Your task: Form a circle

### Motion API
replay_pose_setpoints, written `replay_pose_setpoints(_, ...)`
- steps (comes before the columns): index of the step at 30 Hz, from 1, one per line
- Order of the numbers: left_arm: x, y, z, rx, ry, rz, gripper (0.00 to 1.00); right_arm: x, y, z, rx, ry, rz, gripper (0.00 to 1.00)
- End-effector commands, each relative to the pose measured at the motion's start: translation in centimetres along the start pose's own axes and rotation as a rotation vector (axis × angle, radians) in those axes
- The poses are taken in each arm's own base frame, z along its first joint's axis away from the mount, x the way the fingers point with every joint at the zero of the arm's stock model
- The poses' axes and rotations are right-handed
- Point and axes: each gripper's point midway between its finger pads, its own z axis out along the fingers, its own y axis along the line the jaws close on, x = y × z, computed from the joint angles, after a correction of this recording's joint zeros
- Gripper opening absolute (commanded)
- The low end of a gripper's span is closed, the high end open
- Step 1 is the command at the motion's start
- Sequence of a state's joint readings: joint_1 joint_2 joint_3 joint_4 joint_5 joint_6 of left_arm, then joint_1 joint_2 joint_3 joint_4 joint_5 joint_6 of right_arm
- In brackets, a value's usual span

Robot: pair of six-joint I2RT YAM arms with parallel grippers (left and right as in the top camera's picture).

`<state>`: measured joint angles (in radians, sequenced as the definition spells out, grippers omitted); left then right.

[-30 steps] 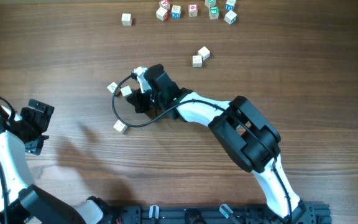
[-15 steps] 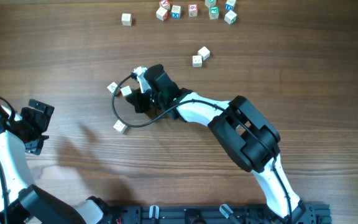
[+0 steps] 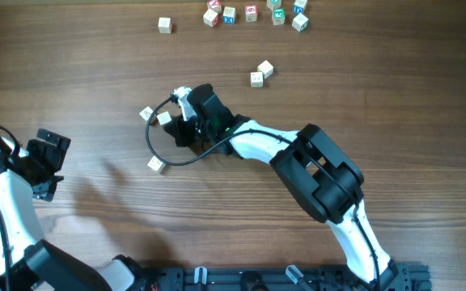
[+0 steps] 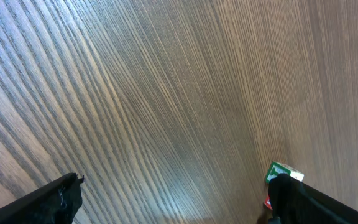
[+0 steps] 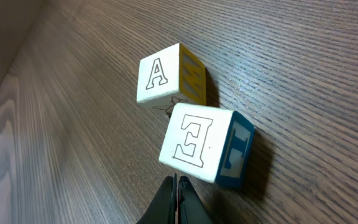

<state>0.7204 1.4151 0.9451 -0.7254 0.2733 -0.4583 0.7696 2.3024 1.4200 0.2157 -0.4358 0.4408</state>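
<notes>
No circle shows in any view. Three small pale cubes lie in a loose group left of centre: the E cube (image 3: pixel 165 119), the A cube (image 3: pixel 146 114) and a third cube (image 3: pixel 157 165) lower down. My right gripper (image 3: pixel 176 126) is shut with nothing in it. In the right wrist view its tips (image 5: pixel 176 182) sit just short of the E cube (image 5: pixel 197 143), which touches the A cube (image 5: pixel 166 74) at a corner. My left gripper (image 3: pixel 48 164) stands wide open and empty at the left edge, over bare wood (image 4: pixel 179 208). A green and red cube (image 4: pixel 283 174) peeks from behind its right finger (image 4: pixel 303 202).
A pair of cubes (image 3: pixel 260 73) lies right of centre. A row of several coloured cubes (image 3: pixel 251 13) runs along the far edge, with a single cube (image 3: pixel 164 25) to its left. A black cable (image 3: pixel 156 149) loops off the right wrist beside the group.
</notes>
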Motion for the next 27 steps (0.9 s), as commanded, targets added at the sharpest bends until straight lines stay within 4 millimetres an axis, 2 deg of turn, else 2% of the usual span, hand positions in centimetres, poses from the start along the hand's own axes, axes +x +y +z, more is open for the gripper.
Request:
replay_pose_setpoints(1,0.00,0.48,0.23,-0.018,0.001,-0.012,1.00,0.71,-0.16,0.61,-0.022,0.019,-0.015,0.04)
replay_pose_setpoints(27,0.00,0.48,0.23,-0.018,0.001,-0.012,1.00,0.37,-0.04,0.60,-0.028,0.006,-0.024,0.04)
